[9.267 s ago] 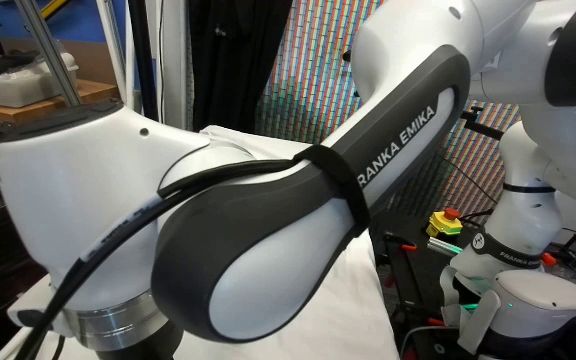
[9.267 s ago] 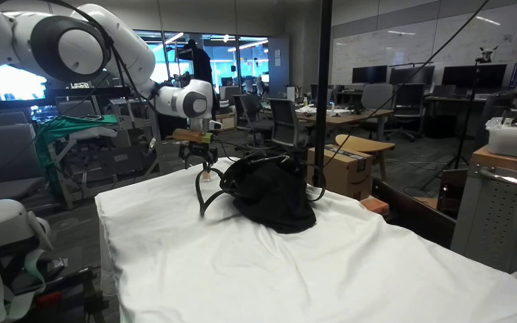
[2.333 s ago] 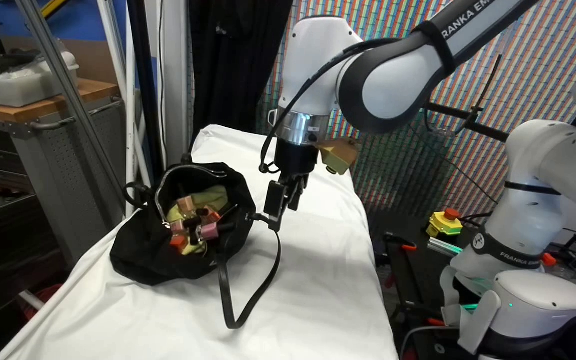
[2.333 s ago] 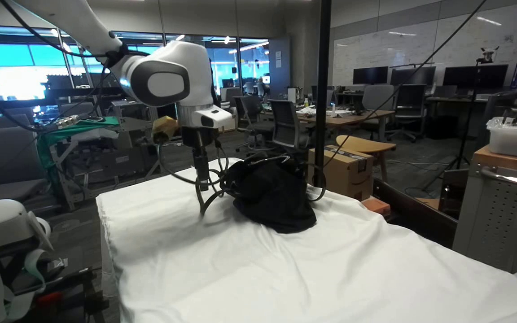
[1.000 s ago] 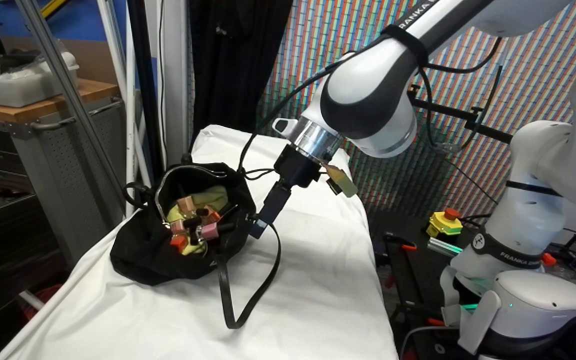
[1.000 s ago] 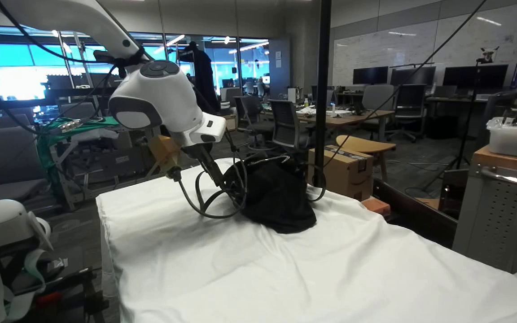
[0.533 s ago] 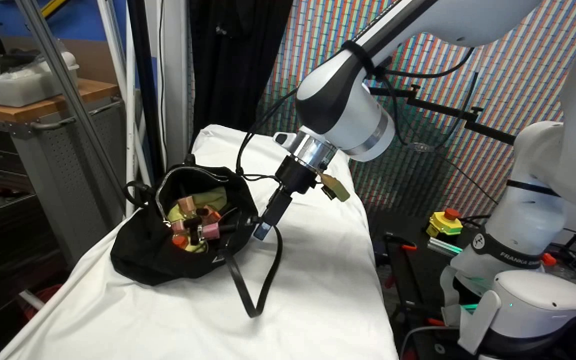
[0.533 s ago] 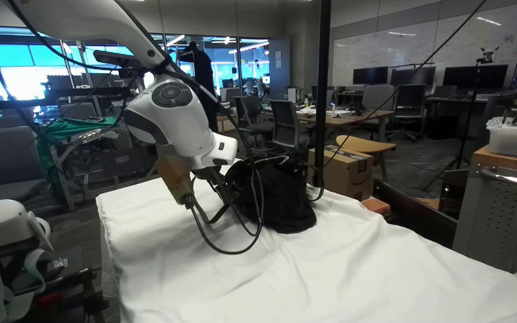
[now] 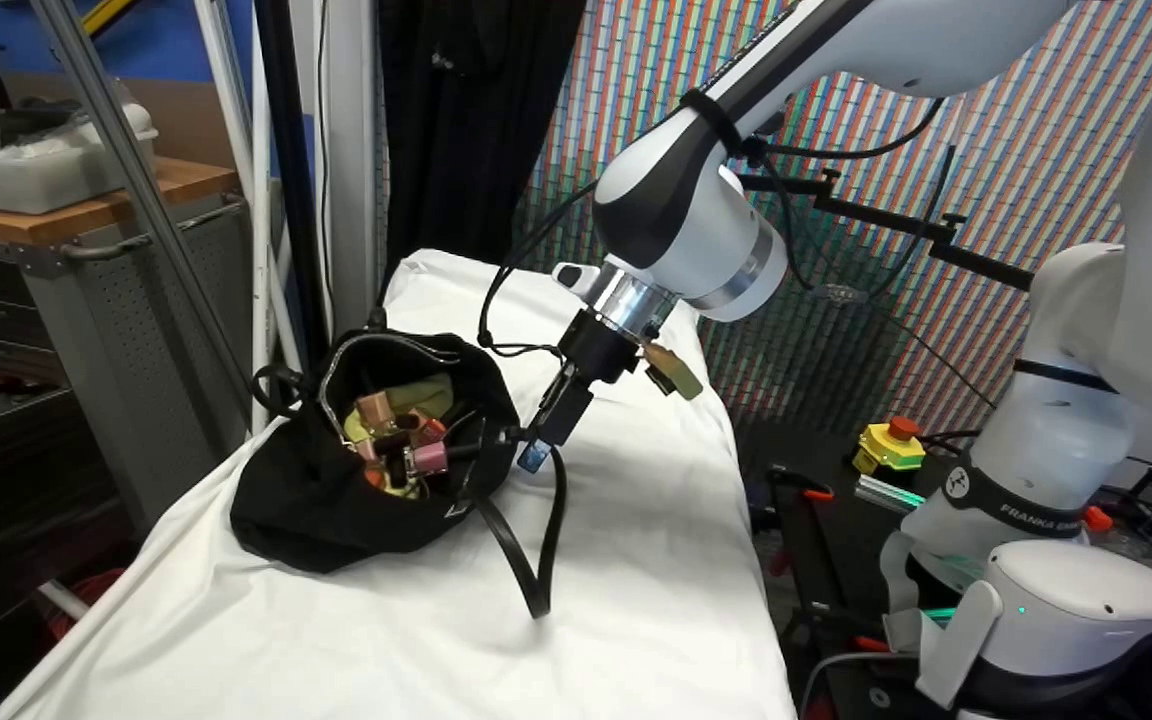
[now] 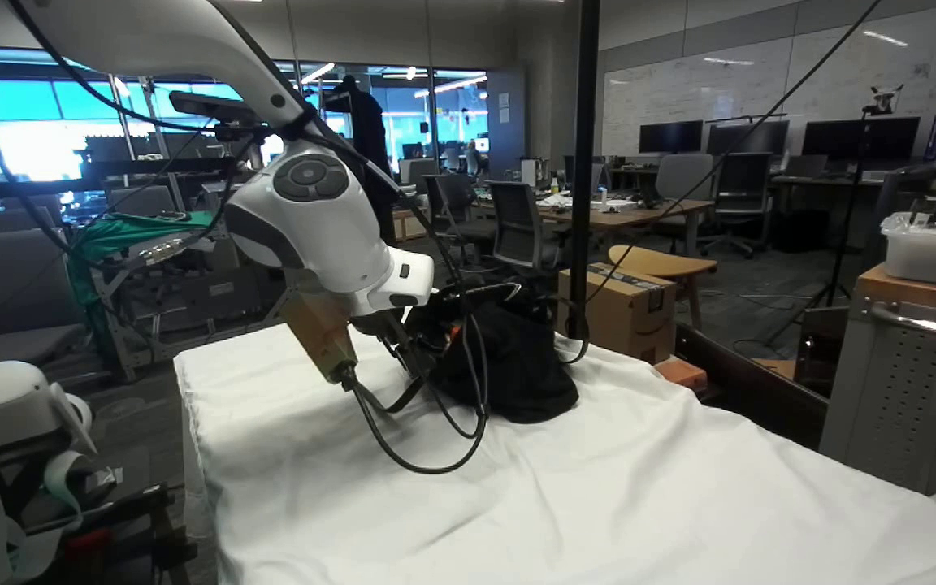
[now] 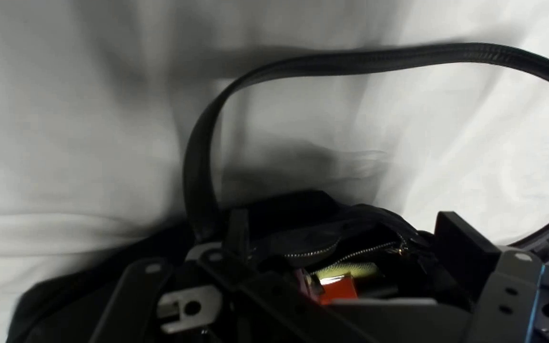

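Bag [image 9: 321,505] on creased cloth [image 10: 533,504], chairs [image 10: 515,221], whiteboard [image 10: 679,97]

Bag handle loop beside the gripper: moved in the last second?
Yes. In an exterior view, the handle loop has shifted right and up, its low end nearer the yellow stop button.

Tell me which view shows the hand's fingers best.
The wrist view: both fingers show close up, spread apart, the bag visible between them. Both exterior views show the hand smaller, its gap hard to judge.
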### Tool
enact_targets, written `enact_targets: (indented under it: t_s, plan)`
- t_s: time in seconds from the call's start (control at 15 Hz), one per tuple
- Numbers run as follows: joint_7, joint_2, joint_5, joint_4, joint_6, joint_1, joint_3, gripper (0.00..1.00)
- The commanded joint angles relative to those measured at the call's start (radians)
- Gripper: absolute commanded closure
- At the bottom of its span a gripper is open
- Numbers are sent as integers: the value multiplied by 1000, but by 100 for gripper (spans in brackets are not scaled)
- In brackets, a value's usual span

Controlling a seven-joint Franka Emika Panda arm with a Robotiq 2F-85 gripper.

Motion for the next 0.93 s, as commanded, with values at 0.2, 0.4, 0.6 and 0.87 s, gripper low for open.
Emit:
enact_targets:
  t_s: [0.2, 0.4, 0.6, 0.87]
  plan:
    - [-9, -140, 11, -94, 59, 10, 11, 0]
    - [4, -144, -8, -105, 73, 5, 3, 0]
    - [-4, -104, -17, -85, 69, -4, -9, 0]
    - [-34, -41, -17, -42, 45, -20, -29, 0]
